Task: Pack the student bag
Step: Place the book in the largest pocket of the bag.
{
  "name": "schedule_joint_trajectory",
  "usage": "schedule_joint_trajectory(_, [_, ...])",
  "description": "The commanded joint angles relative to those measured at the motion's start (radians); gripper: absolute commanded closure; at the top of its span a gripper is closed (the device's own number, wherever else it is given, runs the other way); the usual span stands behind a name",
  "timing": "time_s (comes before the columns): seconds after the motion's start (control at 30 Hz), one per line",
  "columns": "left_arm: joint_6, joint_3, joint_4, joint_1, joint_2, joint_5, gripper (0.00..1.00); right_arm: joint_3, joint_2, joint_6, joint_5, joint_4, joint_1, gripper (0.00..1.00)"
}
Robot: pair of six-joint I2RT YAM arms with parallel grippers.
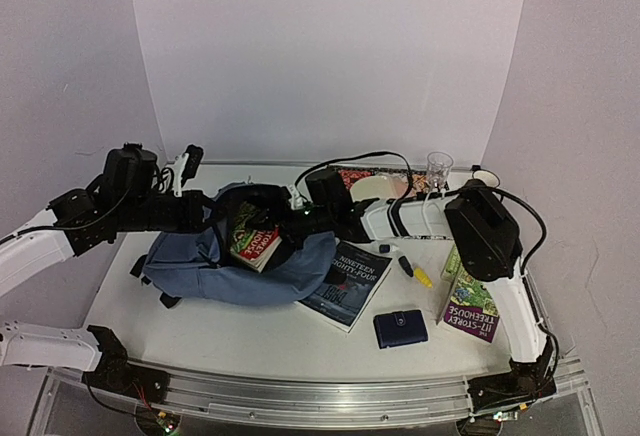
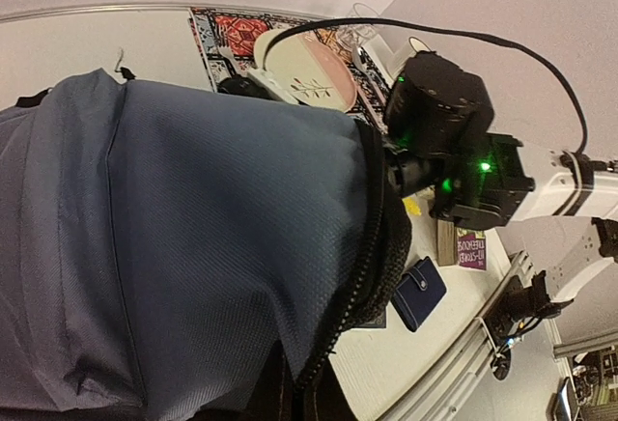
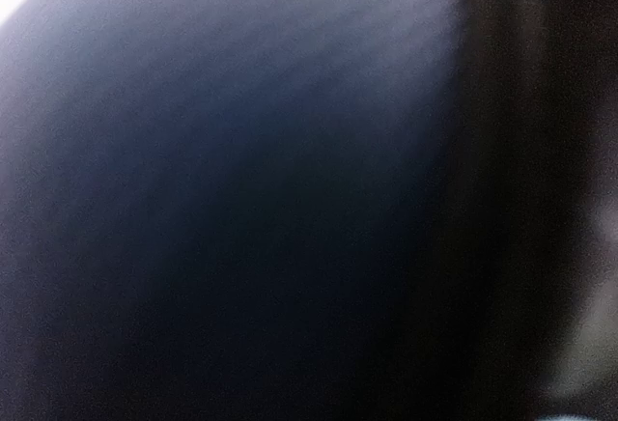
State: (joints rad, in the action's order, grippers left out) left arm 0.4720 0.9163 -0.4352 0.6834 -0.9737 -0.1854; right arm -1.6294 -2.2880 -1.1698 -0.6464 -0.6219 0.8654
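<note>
Both arms at the student bag [image 1: 200, 266], left of centre on the surface [image 1: 250, 346]
Left arm level, reaching right, left end effector [image 1: 220, 208] closed at the bag's mouth; right arm bent leftward, right end effector [image 1: 292, 214] buried in that mouth by a book [image 1: 255, 241], its opening indiscernible

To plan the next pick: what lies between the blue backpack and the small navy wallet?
The Nineteen Eighty-Four paperback lies flat between the backpack and the wallet, as the top view shows.
</note>
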Motion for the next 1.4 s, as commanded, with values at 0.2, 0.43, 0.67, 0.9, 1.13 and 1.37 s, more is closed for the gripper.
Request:
schedule_joint_trajectory(0.2, [0.021,-0.012,0.079,0.001,0.073,-0.005,1.0,-0.269,-0.196,0.13,0.009,0.065,0.007,0.81])
schedule_joint_trajectory(0.43, [0.036,0.012,-0.055,0.001,0.058,0.25,1.0,-0.276,-0.154,0.291,0.072,0.241,0.007,0.26])
schedule_joint_trajectory(0.67, [0.011,0.03,-0.115,-0.001,0.046,0.41,1.0,-0.238,-0.08,0.407,0.137,0.378,0.007,0.11])
schedule_joint_trajectory(0.9, [-0.033,0.034,-0.113,0.0,0.027,0.38,1.0,-0.244,-0.097,0.441,0.058,0.338,0.019,0.64])
schedule_joint_trajectory(1.13, [-0.082,0.037,-0.111,-0.001,0.028,0.362,1.0,-0.393,-0.189,0.46,-0.077,0.315,0.063,0.87])
schedule_joint_trajectory(1.37, [-0.083,0.016,-0.113,-0.001,0.033,0.405,1.0,-0.347,-0.186,0.465,-0.081,0.318,0.07,0.8])
